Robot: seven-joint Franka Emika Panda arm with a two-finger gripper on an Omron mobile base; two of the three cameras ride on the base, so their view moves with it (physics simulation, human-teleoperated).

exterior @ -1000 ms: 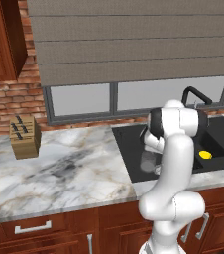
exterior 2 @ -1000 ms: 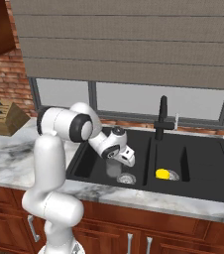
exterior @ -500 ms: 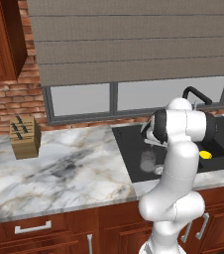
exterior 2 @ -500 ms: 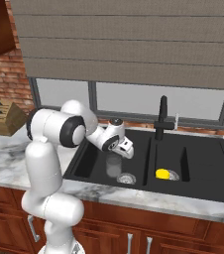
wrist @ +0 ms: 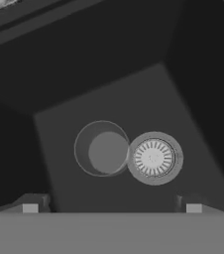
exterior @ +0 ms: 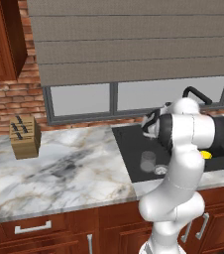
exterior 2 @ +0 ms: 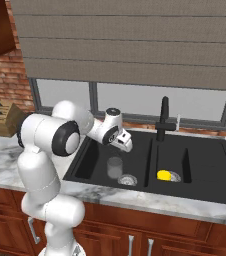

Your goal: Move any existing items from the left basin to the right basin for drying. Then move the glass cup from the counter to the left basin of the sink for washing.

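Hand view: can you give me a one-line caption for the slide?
Looking down from the open hand at the glass cup standing upright in the left basin, right beside the silver drain.

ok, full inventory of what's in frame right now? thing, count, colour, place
glass cup: 1, clear, upright on the floor of the left basin, beside the drain
yellow container: 1, yellow, in the right basin
sink: 1, matte black, two bowls, set into the counter
drain: 2, silver, one on each basin floor
faucet: 1, black, behind the sink
counter: 1, white marble with grey veins, over red-brown cabinets
knife block: 1, light wood, on the counter by the brick wall
window blind: 1, grey-brown, above the sink
gripper: 1, white with dark tips, open, above the glass cup, holding nothing
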